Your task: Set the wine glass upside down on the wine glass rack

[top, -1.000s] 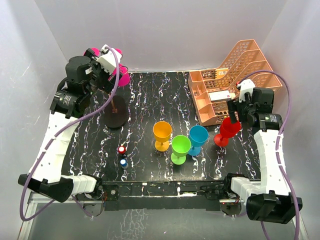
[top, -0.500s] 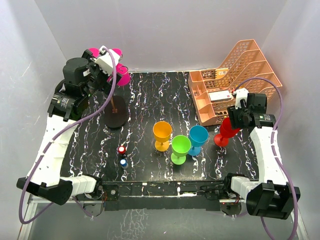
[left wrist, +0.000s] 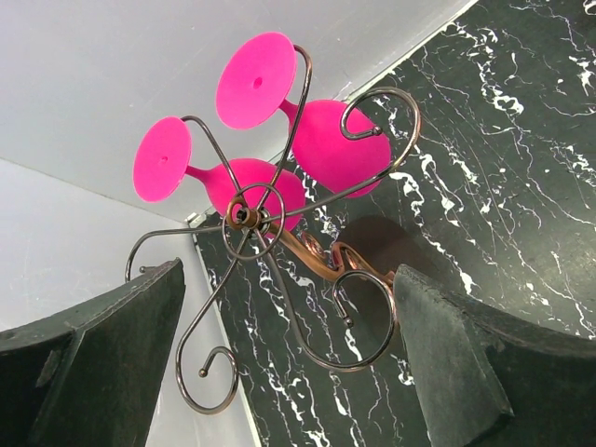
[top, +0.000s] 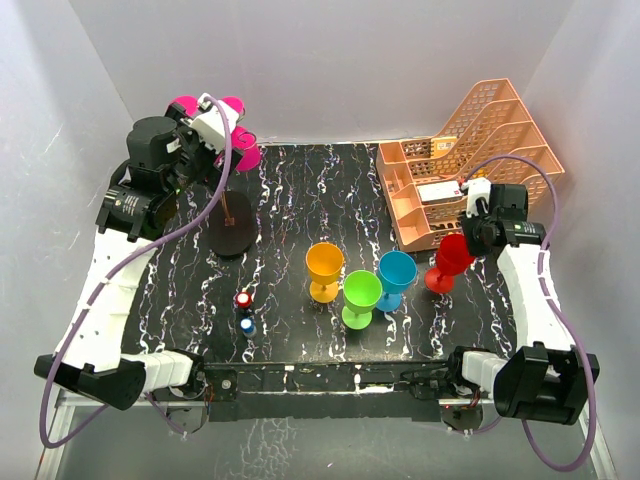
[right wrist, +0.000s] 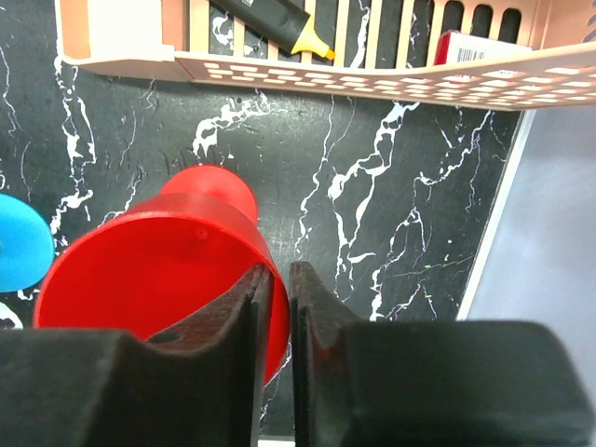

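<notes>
Right gripper (right wrist: 273, 307): jaws clamped on the red wine glass (right wrist: 140, 270) rim, lower left of its wrist view. Left gripper (left wrist: 289, 317): jaws wide apart over the wine glass rack (left wrist: 247, 216).

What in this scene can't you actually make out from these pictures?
- Top view: the left arm covers the scroll top of the wine glass rack and most of the pink glasses.
- Top view: the two small round objects are too small to identify.
- Right wrist view: the right hand hides the near rim of the red wine glass.
</notes>
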`<state>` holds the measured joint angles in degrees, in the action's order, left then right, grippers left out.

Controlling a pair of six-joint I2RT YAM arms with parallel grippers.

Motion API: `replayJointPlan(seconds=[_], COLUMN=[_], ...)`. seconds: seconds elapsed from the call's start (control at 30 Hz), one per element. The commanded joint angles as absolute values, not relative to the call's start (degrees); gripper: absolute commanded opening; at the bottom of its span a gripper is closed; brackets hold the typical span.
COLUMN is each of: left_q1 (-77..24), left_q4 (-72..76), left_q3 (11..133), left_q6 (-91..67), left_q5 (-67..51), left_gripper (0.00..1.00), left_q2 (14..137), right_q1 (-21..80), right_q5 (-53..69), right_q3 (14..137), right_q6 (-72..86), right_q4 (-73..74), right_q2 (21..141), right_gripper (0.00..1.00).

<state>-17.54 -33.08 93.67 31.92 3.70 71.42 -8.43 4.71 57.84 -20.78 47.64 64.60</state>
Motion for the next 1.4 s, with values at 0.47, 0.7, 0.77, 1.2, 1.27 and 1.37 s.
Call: replayJointPlan(seconds=[0.47,0.7,0.77,1.2,1.27,1.37], left_q1=[-13.81,-11.62,-11.43,-12.11,-13.85,-16.76], left_q4=[-31.62,-31.88,-31.95,-26.69,-25.59,-25.11], left_q3=[100.11,102.05,102.19,104.14,105.12,107.2], left_q6=[18.48,12.42,11.42,-5.45,-7.47,-9.59], left_q5=[0.8,-5.63,-8.44,-25.69,-26.67,-27.11], left_gripper=[0.97,0.97,0.97,0.96,0.93,0.9], left_q2=[73.26,73.24,73.23,79.43,81.99,85.64], right_q1=[-8.84,-8.69,-8.32,-0.46,-0.39,-0.4], right_q5=[15.38,28.96,32.71,38.38,39.45,41.52], right_q3=[78.14,90.42,93.0,93.23,92.66,92.13], right_q6=[-26.45,-21.71,-18.7,3.47,6.63,11.0], right_q4=[55.08,49.85,45.99,13.2,9.83,7.38], right_q2=[63.23,68.57,70.65,80.15,81.02,82.28], right_gripper=[0.08,0.08,0.08,0.08,0.08,0.08])
